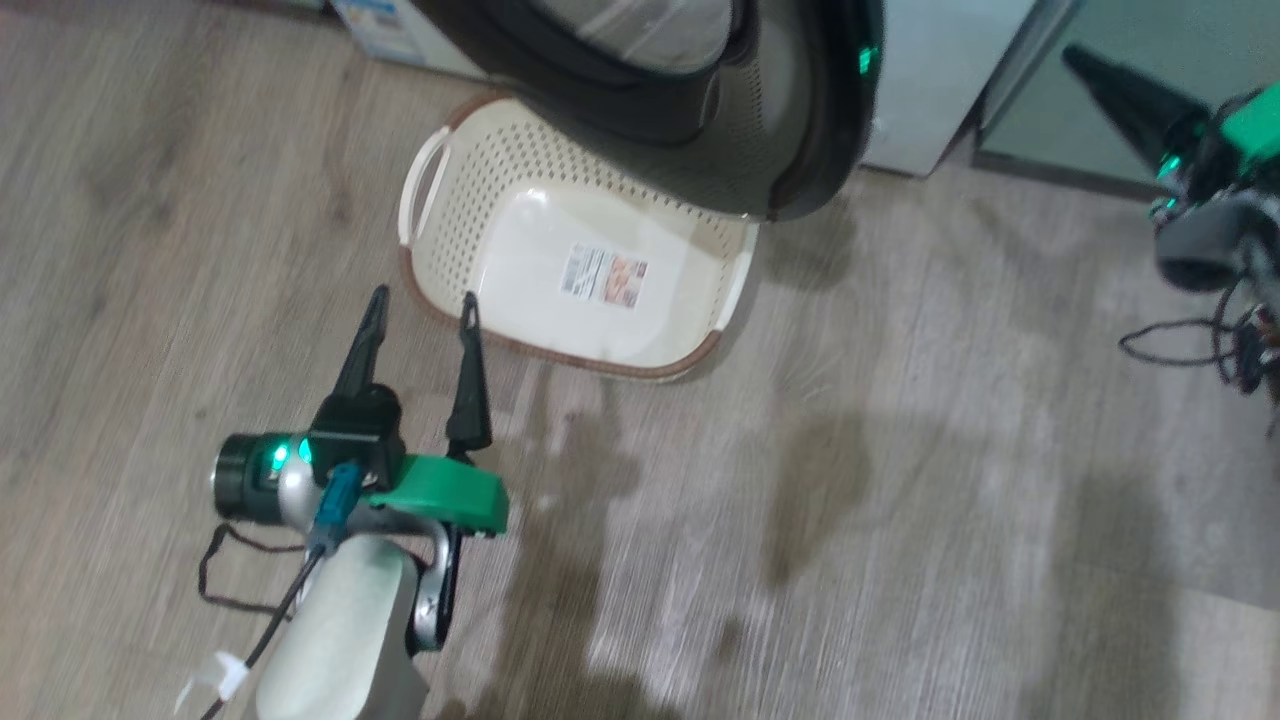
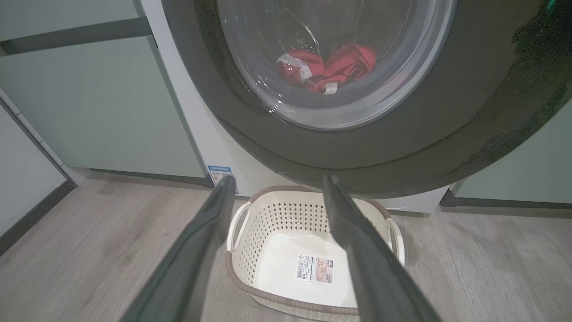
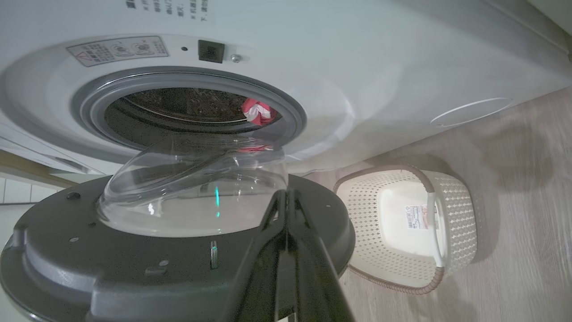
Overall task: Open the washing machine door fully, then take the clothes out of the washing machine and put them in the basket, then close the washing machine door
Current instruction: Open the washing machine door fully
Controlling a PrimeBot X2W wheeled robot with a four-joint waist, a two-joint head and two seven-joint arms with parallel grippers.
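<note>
**Head view.** The left gripper (image 1: 423, 298) sits at lower left with its two fingers spread apart and nothing between them. The fingers point up the view at the near rim of the basket (image 1: 560, 355). The basket stands upright on the wood-pattern floor (image 1: 900, 500), mouth up. Its long axis runs from upper left to lower right, with a white handle at each end. A sticker (image 1: 604, 277) lies on the basket bottom; its print is too small to read. The washing machine door (image 1: 825, 150) overhangs the basket's far edge. The right gripper (image 1: 1085, 65) is at upper right with its fingers together in one dark point.

**Left wrist view.** The door's glossy black rim faces the camera. The clothes (image 2: 339, 67) show red through the window, inside the drum. A blue label (image 2: 220, 173) sits low on the washing machine (image 2: 201, 134); its text is illegible.

**Right wrist view.** The door stands partly open with its clear bowl (image 3: 192, 192) bulging towards the drum opening. The right fingers are pressed together over the door's inner rim; whether they touch it cannot be determined. A warning label (image 3: 118, 49) with a triangle symbol sits beside the opening, and its text is unreadable. The round filter cover (image 3: 471, 112) is near the basket.
</note>
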